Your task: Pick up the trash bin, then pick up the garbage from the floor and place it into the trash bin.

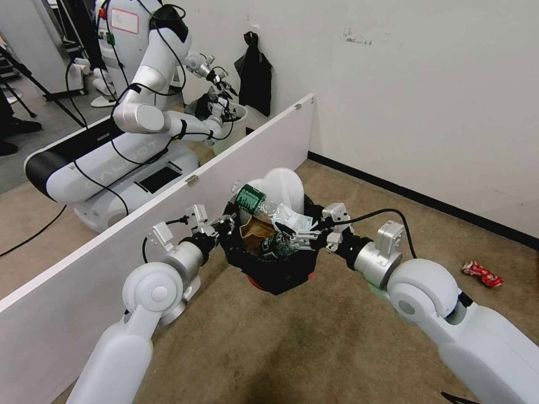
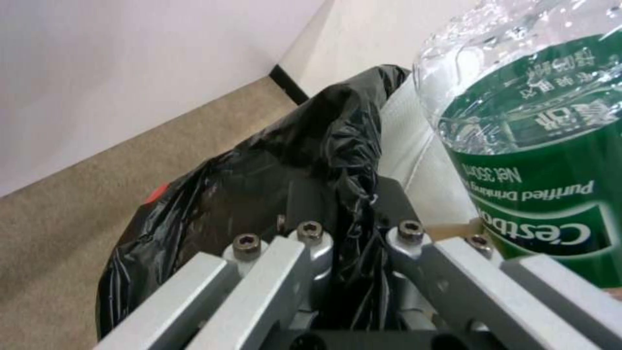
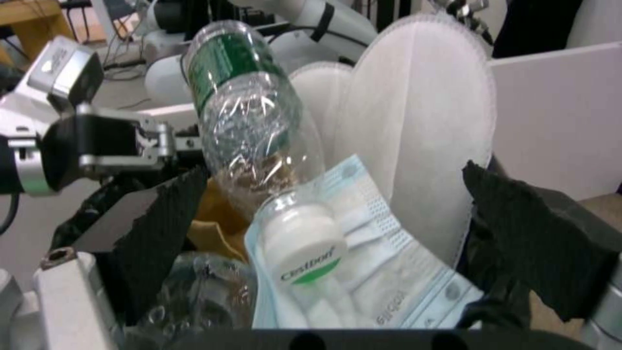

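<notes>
The trash bin (image 1: 276,276), red with a black bag over its rim, hangs above the floor (image 1: 269,348). My left gripper (image 1: 224,227) is shut on its near-left rim; the bag's fold (image 2: 353,214) is pinched between the fingers. Garbage fills the bin: a clear bottle (image 1: 251,200) with a green label, white slippers (image 1: 283,188), a pale blue mask (image 3: 363,253) and a brown paper bag (image 1: 255,230). My right gripper (image 1: 296,238) is open over the bin's right side, its black pads (image 3: 162,228) spread apart around the mask. A crushed red can (image 1: 482,274) lies on the carpet at right.
A white partition board (image 1: 168,224) runs along the left, close to my left arm. Behind it stand another robot (image 1: 140,118) and a pale bucket (image 1: 233,126). A white wall with a black baseboard (image 1: 421,196) closes the back. Open carpet lies in front.
</notes>
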